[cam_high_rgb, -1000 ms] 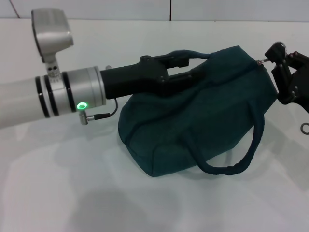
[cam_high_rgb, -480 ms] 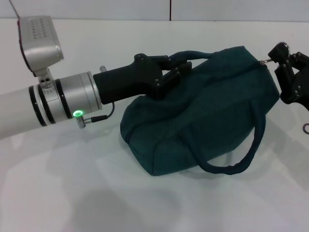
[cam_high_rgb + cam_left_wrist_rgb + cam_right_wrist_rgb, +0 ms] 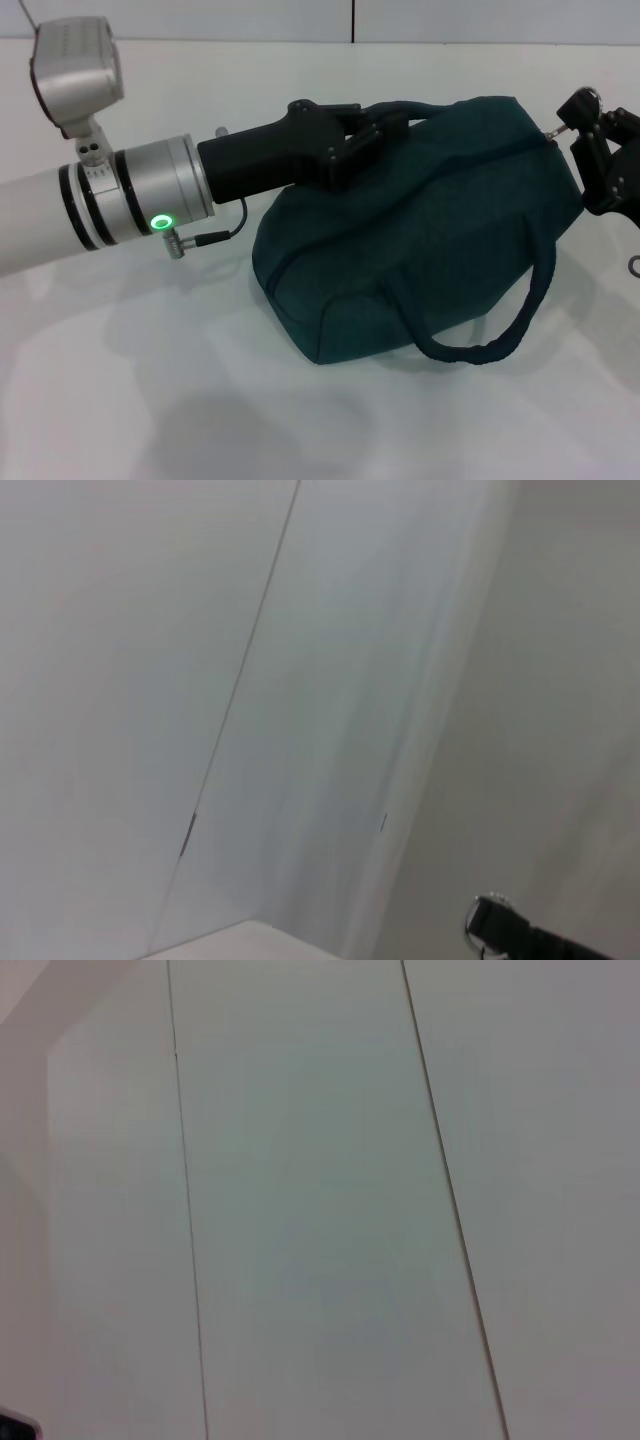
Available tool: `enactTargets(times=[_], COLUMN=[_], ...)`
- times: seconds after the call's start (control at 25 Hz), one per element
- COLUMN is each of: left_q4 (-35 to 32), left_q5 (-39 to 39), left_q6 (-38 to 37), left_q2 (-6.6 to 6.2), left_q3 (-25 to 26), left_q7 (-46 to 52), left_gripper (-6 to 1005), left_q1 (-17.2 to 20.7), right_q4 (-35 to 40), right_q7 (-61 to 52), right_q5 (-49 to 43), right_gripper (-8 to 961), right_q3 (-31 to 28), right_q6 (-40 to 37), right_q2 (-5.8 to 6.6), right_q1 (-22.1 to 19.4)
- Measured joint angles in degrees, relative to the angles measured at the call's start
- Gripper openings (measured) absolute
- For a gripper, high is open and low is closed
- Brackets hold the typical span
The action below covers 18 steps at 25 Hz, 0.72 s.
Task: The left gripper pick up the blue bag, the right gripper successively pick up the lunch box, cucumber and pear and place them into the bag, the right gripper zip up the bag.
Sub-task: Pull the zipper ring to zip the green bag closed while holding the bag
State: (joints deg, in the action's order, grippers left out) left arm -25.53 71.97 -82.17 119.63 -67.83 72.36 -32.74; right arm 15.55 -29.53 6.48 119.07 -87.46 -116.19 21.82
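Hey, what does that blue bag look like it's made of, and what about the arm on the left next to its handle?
The blue bag looks like soft woven fabric, matte teal: it sags and creases, and its loop handles look padded. The left arm looks like brushed metal, silvery with a dull sheen, though painted plastic can't be ruled out. Its tool, the left gripper, looks like matte black plastic or coated metal.

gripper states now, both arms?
Left end effector: closed next to the upper handle of the blue bag.
Right end effector: at the bag's right end, closed on the zipper pull.
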Motion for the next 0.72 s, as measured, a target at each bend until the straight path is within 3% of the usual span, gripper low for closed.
enactTargets(times=[0.04, 0.24, 0.48, 0.72], left_q4=[0.0, -0.03, -0.04, -0.1], left_q5=[-0.09, -0.6, -0.56, 0.75], left_q6=[-0.03, 0.14, 0.54, 1.3], left_q2=[0.02, 0.08, 0.17, 0.02], left_q3=[0.0, -0.2, -0.19, -0.23], left_q7=[0.39, 0.74, 0.66, 4.83], left_gripper=[-1, 136, 361, 366], left_q1=[-0.07, -0.52, -1.47, -3.06], right_q4=[0.0, 0.0, 0.0, 0.0], right_q7=[0.0, 0.0, 0.0, 0.0], right_q5=[0.0, 0.0, -0.01, -0.05], right_gripper=[18, 17, 17, 18], right_q3=[0.01, 0.02, 0.03, 0.03], right_q6=[0.01, 0.02, 0.17, 0.38], right_q2=[0.0, 0.0, 0.0, 0.0], right_q1=[-0.02, -0.02, -0.02, -0.02])
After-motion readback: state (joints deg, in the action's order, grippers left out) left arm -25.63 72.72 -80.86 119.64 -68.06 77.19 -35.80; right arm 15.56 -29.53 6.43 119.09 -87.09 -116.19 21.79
